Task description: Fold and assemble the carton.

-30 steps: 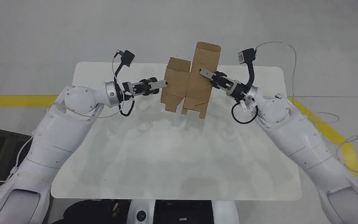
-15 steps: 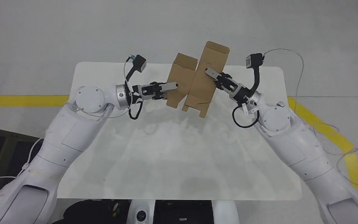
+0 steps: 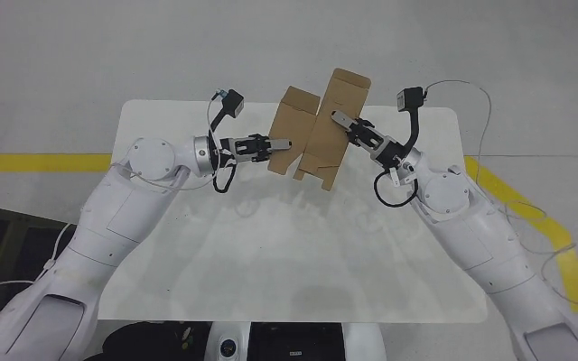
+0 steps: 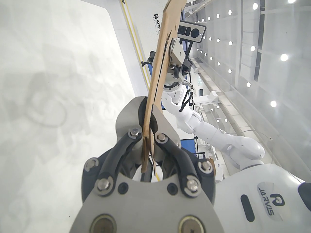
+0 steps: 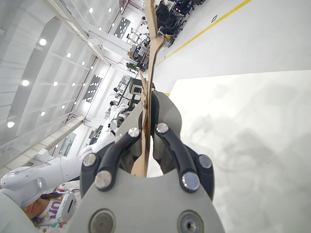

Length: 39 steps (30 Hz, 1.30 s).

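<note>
Left wrist view: carton seen edge-on, faces unreadable; its far end runs out of frame. Clamped edge partly hidden between the left gripper fingers. Top view: table far rim, 12 o'clock, partly hidden behind carton.

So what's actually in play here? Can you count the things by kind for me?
carton: 1
End effectors: 2 (left end effector, right end effector, each shut on the carton)
table: 1
Total: 4
</note>
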Motion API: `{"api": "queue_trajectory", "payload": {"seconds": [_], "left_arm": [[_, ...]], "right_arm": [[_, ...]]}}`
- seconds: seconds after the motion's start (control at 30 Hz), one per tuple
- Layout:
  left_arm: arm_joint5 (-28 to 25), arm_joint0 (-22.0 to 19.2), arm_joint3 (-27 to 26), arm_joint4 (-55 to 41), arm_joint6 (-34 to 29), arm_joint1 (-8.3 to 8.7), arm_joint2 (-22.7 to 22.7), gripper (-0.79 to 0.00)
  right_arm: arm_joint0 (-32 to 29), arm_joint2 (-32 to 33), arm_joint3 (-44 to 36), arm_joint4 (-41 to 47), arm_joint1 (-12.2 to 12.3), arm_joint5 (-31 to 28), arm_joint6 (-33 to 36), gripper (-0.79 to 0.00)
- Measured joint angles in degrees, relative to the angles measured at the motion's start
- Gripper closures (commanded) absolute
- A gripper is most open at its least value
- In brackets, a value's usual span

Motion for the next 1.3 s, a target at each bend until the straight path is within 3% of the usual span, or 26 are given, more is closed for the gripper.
{"api": "queue_trajectory", "payload": {"seconds": [0.07, 0.3, 0.57, 0.8, 1.07, 1.3], "left_arm": [[0.1, 0.1, 0.1, -0.3, -0.5, -0.08, -0.3, 0.0], [2.3, -0.5, 0.5, 0.6, -4.4, 0.0, -1.5, 0.0], [6.1, -2.7, 2.6, 1.7, -12.2, 0.71, -4.2, 0.0], [7.3, -5.1, 4.5, 1.3, -21.6, 1.15, -5.5, 0.0], [10.8, -7.3, 6.2, -0.2, -31.0, 0.76, -3.5, 0.0], [11.9, -8.8, 7.7, -1.6, -34.9, -0.1, -1.0, 0.0]], "right_arm": [[-0.3, 0.4, 0.0, -0.3, -0.2, -0.1, 0.1, -0.785], [-0.4, 2.6, -0.1, -3.9, 0.0, -0.9, 4.3, -0.785], [0.0, 7.2, -1.5, -7.2, 1.8, -0.1, 21.9, -0.785], [-1.5, 10.0, -2.8, -5.9, 2.8, 0.5, 30.2, -0.785], [-1.1, 9.1, 0.1, -1.4, 2.4, -1.9, 36.1, -0.785], [0.8, 6.8, 3.4, 1.9, 1.6, -4.6, 41.6, -0.785]]}}
